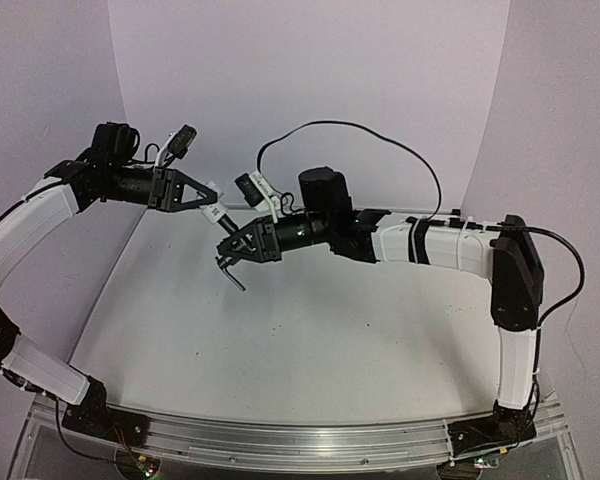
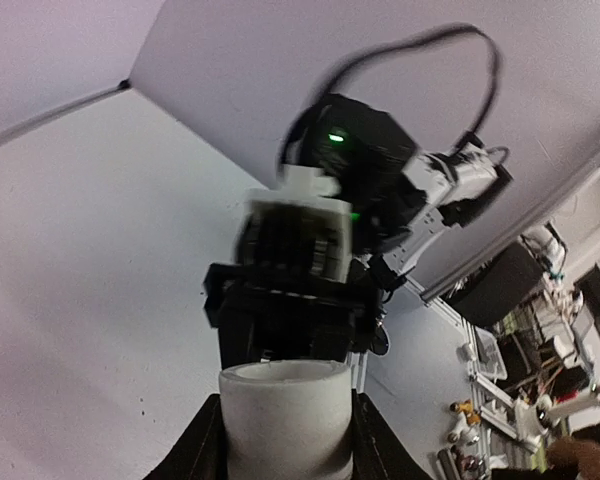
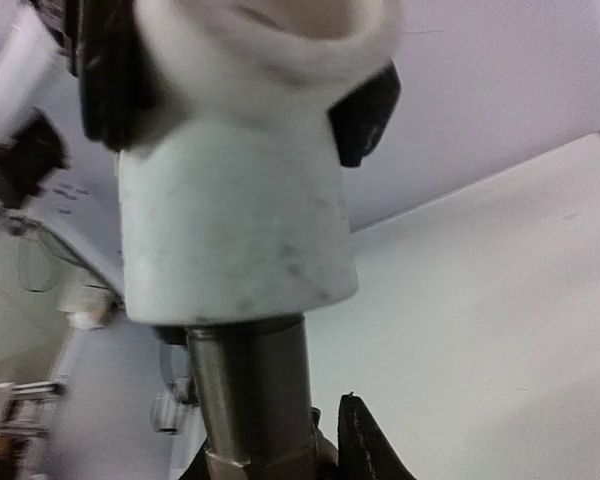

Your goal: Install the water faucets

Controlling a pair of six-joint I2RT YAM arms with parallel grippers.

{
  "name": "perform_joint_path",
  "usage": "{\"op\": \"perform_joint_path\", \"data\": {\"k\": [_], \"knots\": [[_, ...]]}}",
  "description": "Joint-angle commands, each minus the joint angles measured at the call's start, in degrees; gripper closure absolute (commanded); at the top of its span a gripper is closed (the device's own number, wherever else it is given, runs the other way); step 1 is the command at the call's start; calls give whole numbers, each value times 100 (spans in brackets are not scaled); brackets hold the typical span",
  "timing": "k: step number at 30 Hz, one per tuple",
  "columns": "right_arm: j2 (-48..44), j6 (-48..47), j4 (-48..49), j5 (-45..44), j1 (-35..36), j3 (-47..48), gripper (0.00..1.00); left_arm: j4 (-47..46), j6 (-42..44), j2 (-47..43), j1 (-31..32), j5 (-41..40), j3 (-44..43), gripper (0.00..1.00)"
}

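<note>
My left gripper (image 1: 216, 205) is held up above the table, shut on the short white cylinder fitting (image 2: 285, 415), which fills the gap between its fingers (image 3: 102, 85). The thin grey metal faucet piece (image 3: 248, 385) runs from the underside of that white fitting (image 3: 235, 215) down into my right gripper (image 1: 230, 252), which is shut on it. The hooked spout (image 1: 237, 278) sticks out below the right gripper. In the left wrist view the right gripper (image 2: 285, 315) sits just beyond the fitting's open mouth. One right finger (image 3: 368, 445) shows beside the stem; the other is hidden.
The white table (image 1: 310, 330) lies below both grippers, with white walls (image 1: 310, 80) behind and at the sides. A black cable (image 1: 380, 140) loops above the right arm. The metal rail (image 1: 300, 440) with both arm bases runs along the near edge.
</note>
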State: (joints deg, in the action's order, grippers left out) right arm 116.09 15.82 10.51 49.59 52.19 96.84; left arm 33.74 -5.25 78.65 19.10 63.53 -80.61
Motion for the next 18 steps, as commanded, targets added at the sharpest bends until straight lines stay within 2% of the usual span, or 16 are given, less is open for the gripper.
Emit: {"op": "perform_joint_path", "data": {"k": [1, 3, 4, 7, 10, 12, 15, 18], "knots": [[45, 2416, 2431, 2753, -458, 168, 100, 155, 1439, -640, 15, 1491, 329, 100], [12, 2388, 2443, 2680, -570, -34, 99, 161, 1573, -785, 20, 1515, 389, 100], [-20, 2369, 2446, 2613, -638, -123, 94, 163, 1560, -825, 22, 1444, 392, 100], [-161, 2058, 2066, 1816, -878, -332, 62, 161, 1223, -830, 15, 808, 275, 100], [-494, 877, 351, 79, -967, -397, 39, 151, 251, -621, 15, -357, -60, 100], [-710, 312, -303, -893, -949, -482, 32, 152, -326, -478, 15, -1199, -203, 100], [-1088, -46, -420, -1832, -868, -791, 24, 151, -1032, -291, 15, -1923, -325, 100], [-1261, -765, -641, -3113, -438, -789, 20, 151, -1693, -103, 11, -2507, -459, 100]]}}
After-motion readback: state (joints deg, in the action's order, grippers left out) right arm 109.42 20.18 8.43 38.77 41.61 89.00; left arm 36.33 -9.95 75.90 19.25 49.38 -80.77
